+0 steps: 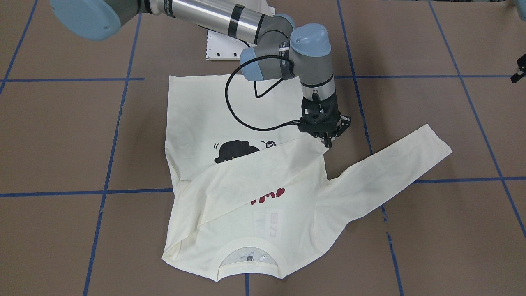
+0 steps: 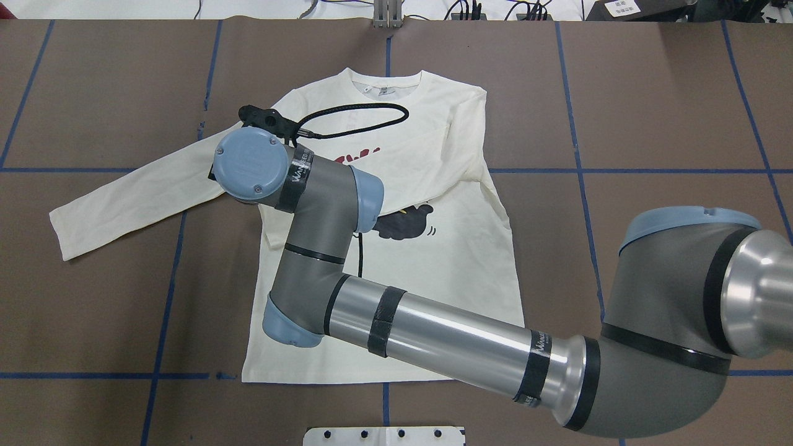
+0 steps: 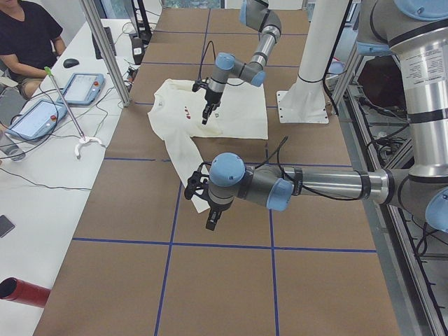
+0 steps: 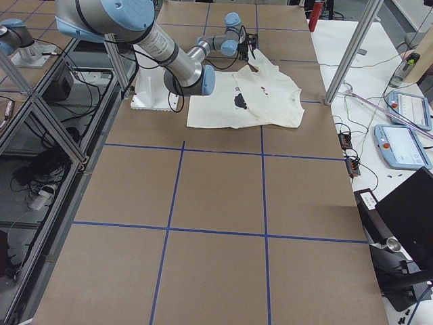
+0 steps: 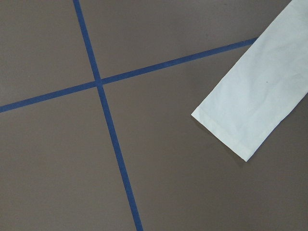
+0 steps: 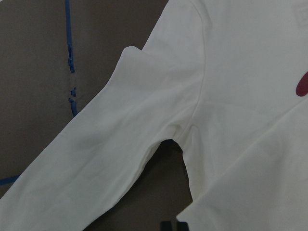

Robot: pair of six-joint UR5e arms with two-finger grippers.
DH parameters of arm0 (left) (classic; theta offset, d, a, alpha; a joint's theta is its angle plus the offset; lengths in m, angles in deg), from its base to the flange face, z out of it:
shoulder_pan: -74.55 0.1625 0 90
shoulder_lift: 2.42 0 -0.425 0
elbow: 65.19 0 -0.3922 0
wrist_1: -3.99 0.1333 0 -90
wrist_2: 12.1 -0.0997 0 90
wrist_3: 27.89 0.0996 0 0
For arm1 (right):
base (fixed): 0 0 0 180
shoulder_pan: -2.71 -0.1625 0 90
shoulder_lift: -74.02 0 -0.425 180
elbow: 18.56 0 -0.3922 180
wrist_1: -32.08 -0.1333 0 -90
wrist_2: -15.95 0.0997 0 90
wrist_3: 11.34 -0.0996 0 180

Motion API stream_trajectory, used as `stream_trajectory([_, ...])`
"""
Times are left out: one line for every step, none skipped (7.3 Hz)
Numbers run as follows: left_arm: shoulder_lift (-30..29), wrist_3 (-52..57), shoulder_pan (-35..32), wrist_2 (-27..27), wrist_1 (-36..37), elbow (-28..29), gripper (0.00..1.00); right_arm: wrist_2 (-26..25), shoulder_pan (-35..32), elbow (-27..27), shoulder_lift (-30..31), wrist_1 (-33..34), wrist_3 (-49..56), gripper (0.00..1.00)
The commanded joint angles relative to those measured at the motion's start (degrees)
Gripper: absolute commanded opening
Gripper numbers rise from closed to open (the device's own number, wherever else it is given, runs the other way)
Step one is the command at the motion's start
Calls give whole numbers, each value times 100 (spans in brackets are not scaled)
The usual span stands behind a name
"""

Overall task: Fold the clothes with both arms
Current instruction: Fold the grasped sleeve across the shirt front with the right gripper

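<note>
The cream shirt [image 1: 205, 115] lies flat, cat print up, collar [image 1: 246, 263] away from the robot. One sleeve [image 1: 254, 172] is folded across the chest over the red lettering. My right gripper [image 1: 328, 142] reaches across the shirt, points down and is shut on this sleeve's cuff end. In the right wrist view only a dark fingertip [image 6: 168, 226] shows beside the cloth. The other sleeve [image 1: 390, 172] lies stretched out on the table. My left gripper [image 3: 212, 222] hovers near its cuff [image 5: 240, 120]. I cannot tell whether it is open or shut.
The white pedestal base [image 1: 222, 45] stands behind the shirt's hem. Blue tape lines [image 5: 103, 106] grid the brown table. An operator [image 3: 28, 35] sits at a side table with tablets. A red tube [image 3: 24, 292] lies at that table's near end.
</note>
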Motion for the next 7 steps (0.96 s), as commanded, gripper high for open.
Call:
stream_trajectory([-278,-435,413,-10,-263,121,100,21,-4,60,-80,7,-108,99])
stream_trajectory([-436,-1484,616,-19,-464,304,100,221,-91,714,146,408,-274,99])
stream_trajectory([-594,-2164,871,-37,-1154,741,100,884,-387,1756,705,1238,-276,99])
stream_trajectory([-874,-2806,1108,-63,-1648,1233,100,1605,-782,2715,1572,1473,-223,99])
stream_trajectory([-1112,-3343,1380,-89,-1687,1473,99,1951,-1151,3682,2590,1484,-127,99])
stream_trajectory([-1227,-3418,1435,-72,-1688,1588,97,2424,-1599,4274,3375,1527,448,99])
stream_trajectory([-1385,-3602,1531,-72,-1705,1842,90,2951,-2151,4611,4009,1528,1150,99])
